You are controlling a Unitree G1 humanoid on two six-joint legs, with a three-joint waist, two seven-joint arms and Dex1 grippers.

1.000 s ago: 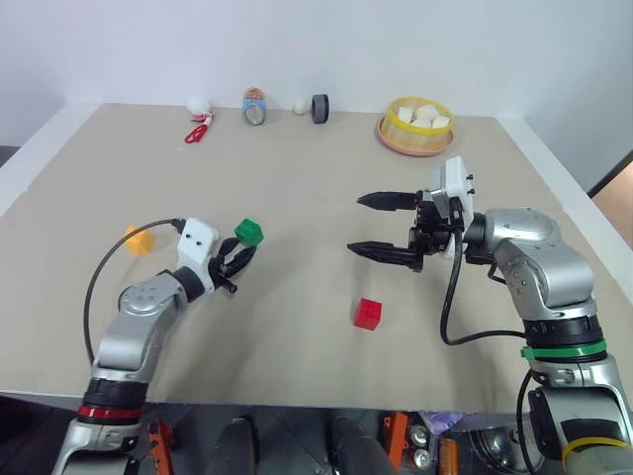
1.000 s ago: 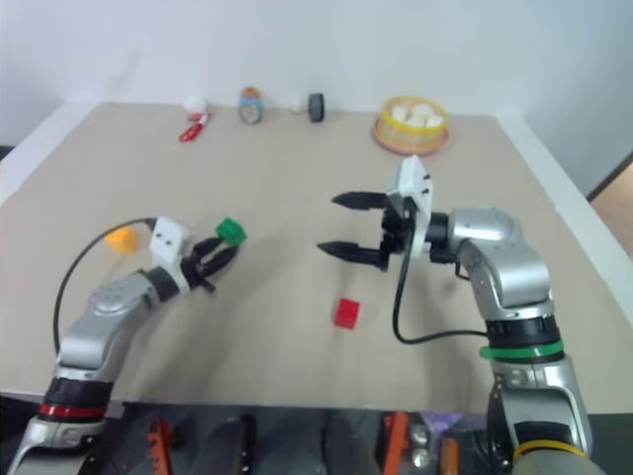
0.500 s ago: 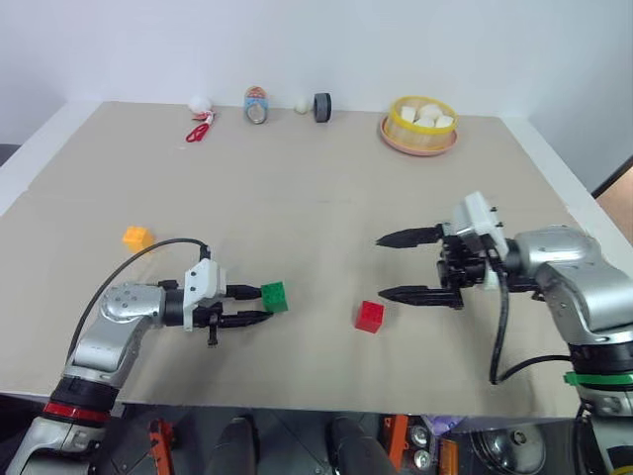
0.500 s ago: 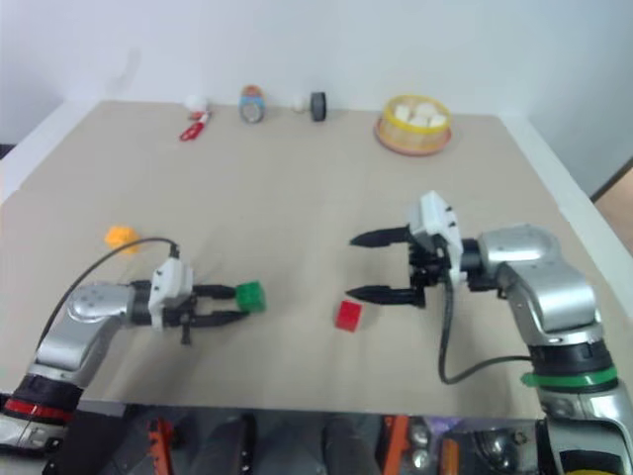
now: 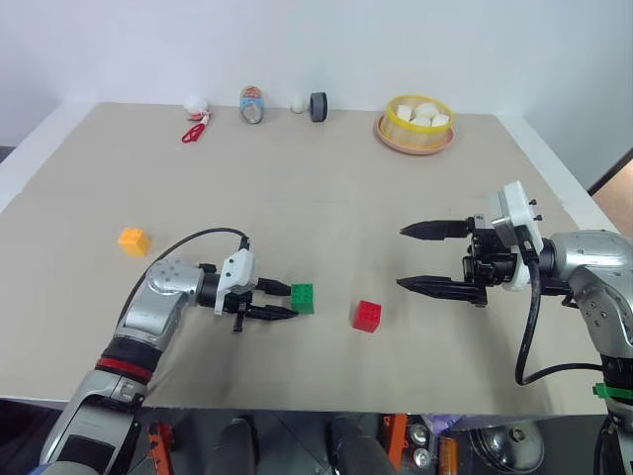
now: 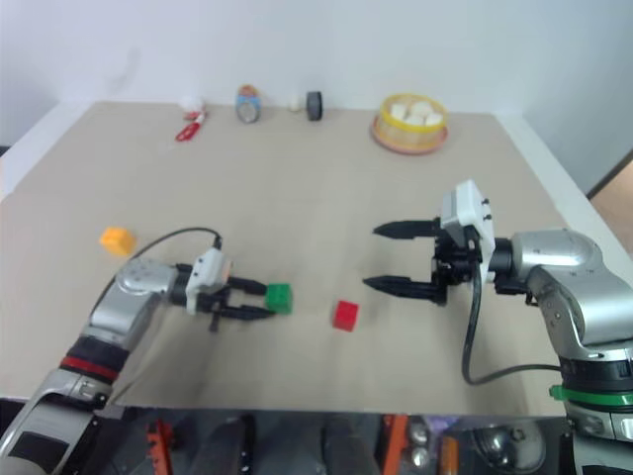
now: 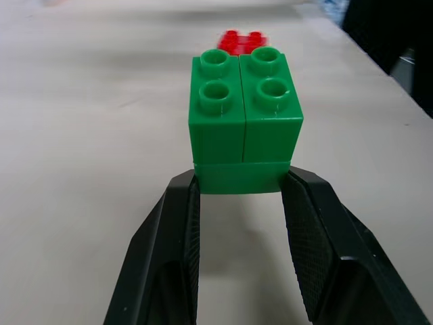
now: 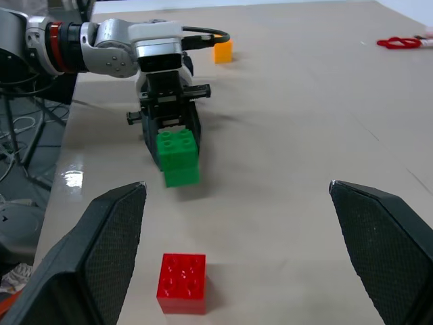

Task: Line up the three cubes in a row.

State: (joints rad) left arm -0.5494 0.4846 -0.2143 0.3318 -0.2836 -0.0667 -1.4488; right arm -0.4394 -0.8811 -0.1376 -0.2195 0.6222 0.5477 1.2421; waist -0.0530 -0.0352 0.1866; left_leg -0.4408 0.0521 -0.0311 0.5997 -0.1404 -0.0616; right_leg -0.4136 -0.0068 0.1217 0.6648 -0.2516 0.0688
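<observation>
Between left fingers (image 7: 183,264), green cube (image 5: 302,298) (no legible writing); right fingers (image 5: 432,230) apart.

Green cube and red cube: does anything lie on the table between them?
Nothing. In the left eye view the stretch of table between the green cube, held in the left pincer, and the red cube is bare.

Green cube (image 5: 302,298) studs up, just left of red cube (image 5: 368,316), orange-yellow cube (image 5: 133,240) far left
</observation>
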